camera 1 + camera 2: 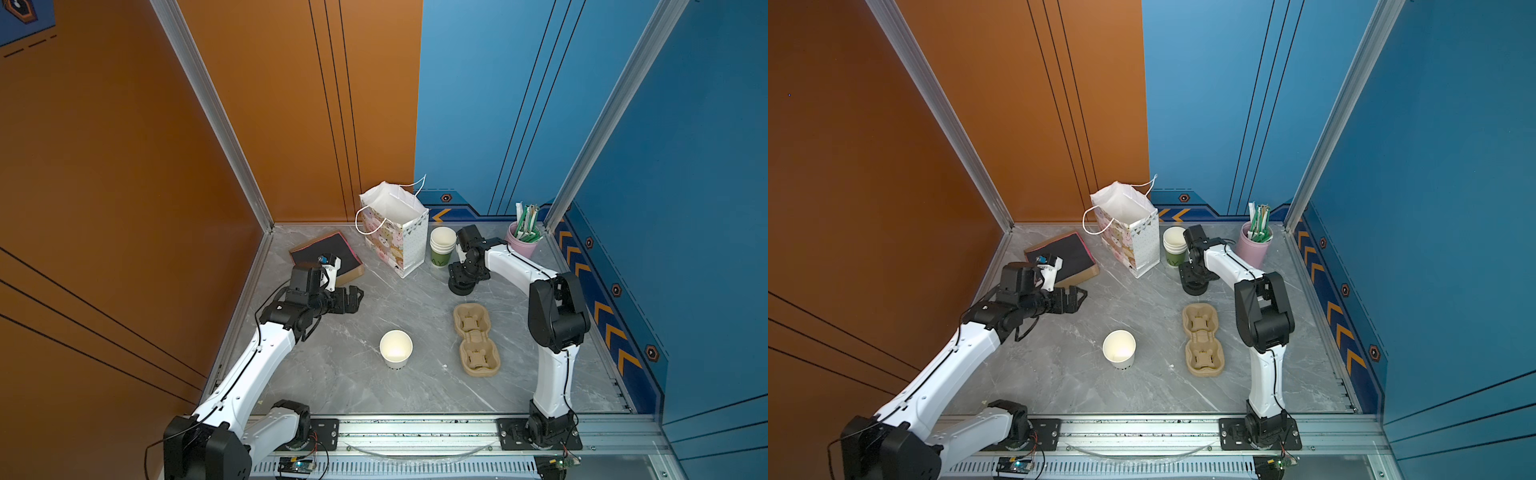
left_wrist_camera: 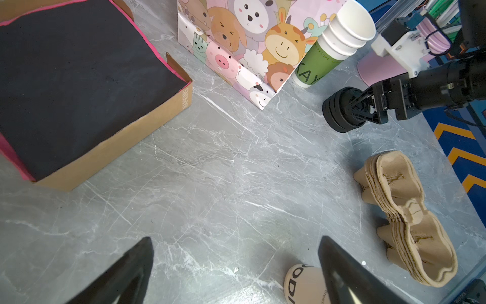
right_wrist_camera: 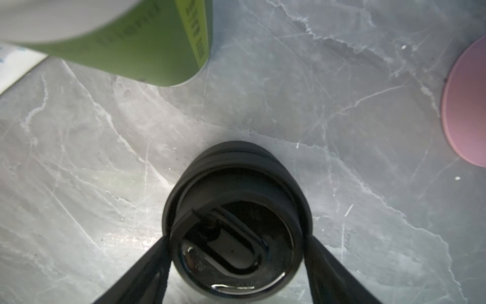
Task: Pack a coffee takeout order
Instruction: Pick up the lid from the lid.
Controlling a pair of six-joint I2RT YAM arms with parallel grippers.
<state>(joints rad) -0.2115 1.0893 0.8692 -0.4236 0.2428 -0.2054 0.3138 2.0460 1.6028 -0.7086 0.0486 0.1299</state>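
Green-bottomed cup stack (image 1: 441, 249) — just beside black lids (image 3: 236, 168).

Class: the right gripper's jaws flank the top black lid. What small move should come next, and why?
Probably squeeze the right gripper onto the black lid: its jaws sit at the rim's two sides, grip unclear, and the paper cup stands lidless.

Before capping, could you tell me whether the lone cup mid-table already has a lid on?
No, the lone cup stands open, its pale inside visible in a top view.
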